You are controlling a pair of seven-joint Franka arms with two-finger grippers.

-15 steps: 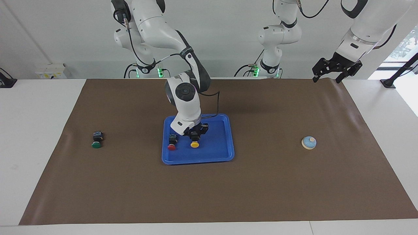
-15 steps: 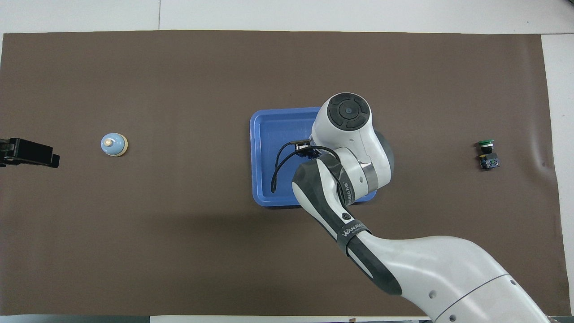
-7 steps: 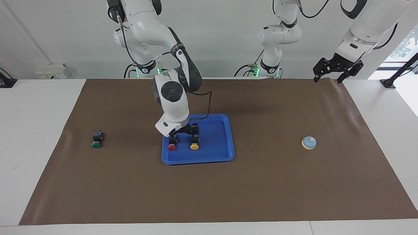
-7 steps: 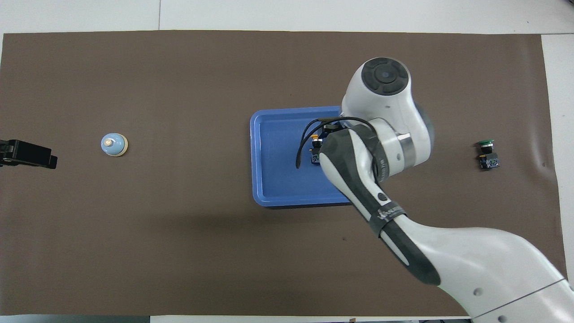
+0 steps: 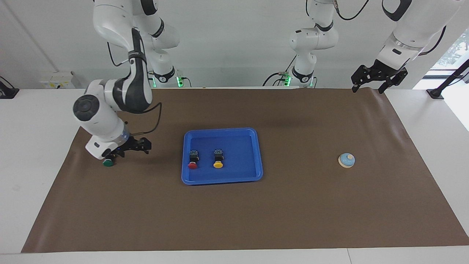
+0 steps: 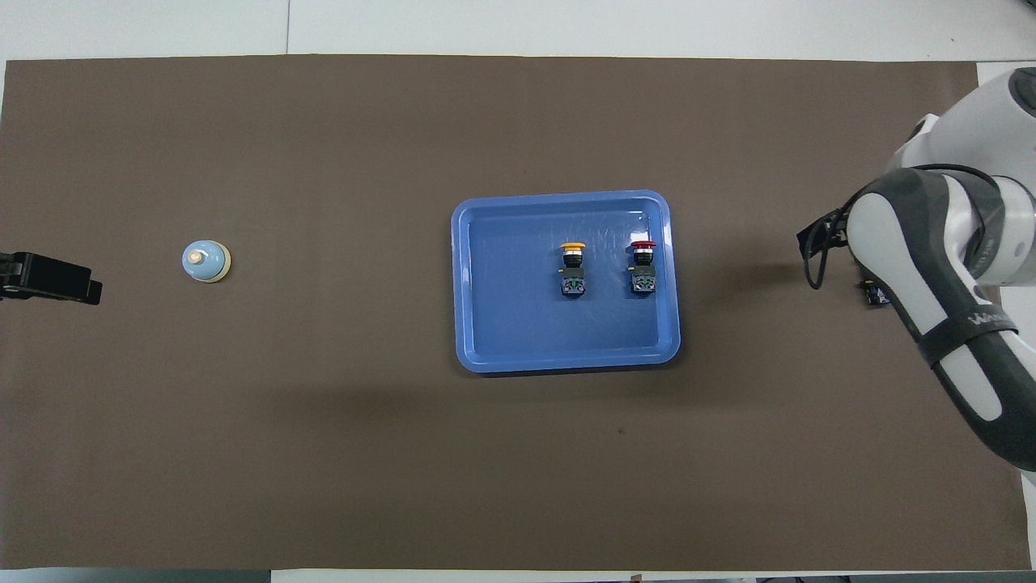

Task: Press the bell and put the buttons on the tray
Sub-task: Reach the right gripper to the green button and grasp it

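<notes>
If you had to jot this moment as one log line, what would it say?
red, yellow buttons: in tray | right gripper: open over green button | left gripper: open, waiting | bell: untouched

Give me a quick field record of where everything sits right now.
tray: bright-blue plastic tray, mid-table
in tray: red-capped button, yellow-capped button, side by side
green-capped button: on brown mat, right arm's end
bell: light-blue dome bell, left arm's end
right pincer: open, over green button
left pincer: open, waiting, raised
</notes>
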